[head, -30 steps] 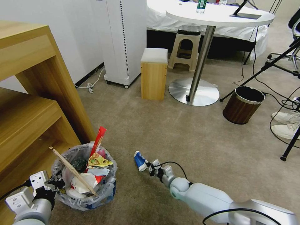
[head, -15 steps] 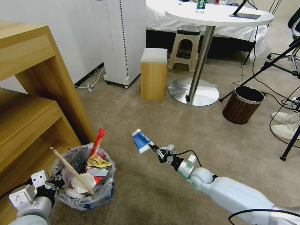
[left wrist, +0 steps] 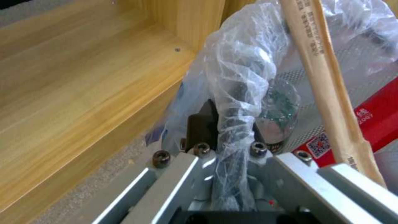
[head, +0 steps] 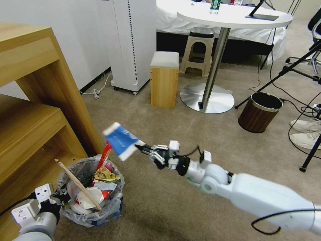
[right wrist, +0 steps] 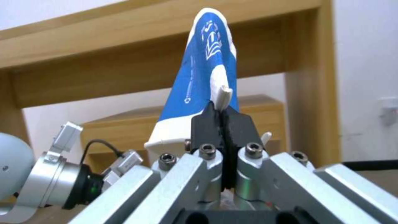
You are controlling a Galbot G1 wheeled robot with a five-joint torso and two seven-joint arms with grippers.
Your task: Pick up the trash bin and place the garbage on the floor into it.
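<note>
I see my right gripper (head: 140, 148) in the air above the beige carpet floor (head: 187, 134), its jaws pressed tight on the rim of 1 crushed blue-white paper cup (head: 121, 140), which hangs just above and beside the trash bin (head: 89, 192). My left gripper (left wrist: 226, 130) is low beside the wooden shelf (head: 30, 110), jaws clamped on the bin's bagged rim. The bin holds a wooden stick (head: 79, 184) and red wrapper (head: 104, 152).

The crushed paper cup (head: 120, 140) is blue with white edges and white print. The trash bin (head: 90, 192) wears a translucent white bag; the floor (head: 187, 134) is beige-brown.
</note>
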